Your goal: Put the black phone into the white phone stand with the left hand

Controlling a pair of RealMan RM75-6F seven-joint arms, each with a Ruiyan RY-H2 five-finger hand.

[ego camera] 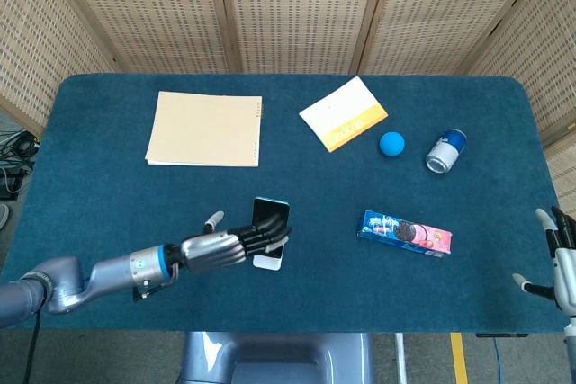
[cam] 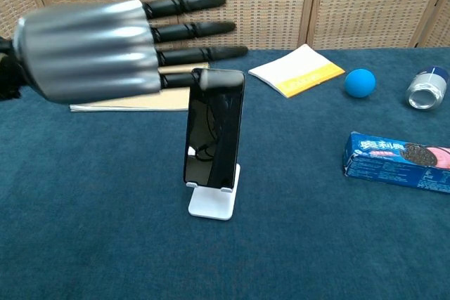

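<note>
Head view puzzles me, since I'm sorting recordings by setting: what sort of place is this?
Probably a staged test area, not a home: a table covered in blue cloth, woven screens behind it, and unrelated props such as a ball and cookie box.

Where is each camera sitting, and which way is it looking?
Head view: high up at the robot's edge of the table, looking steeply down on it; the left hand with its arm and the right hand show.
Chest view: lower, but well above the table, looking slantwise down across it toward the wicker screens; only the left hand shows, big and close.
Both share: the black phone standing in the white phone stand, blue ball, cookie box.
</note>
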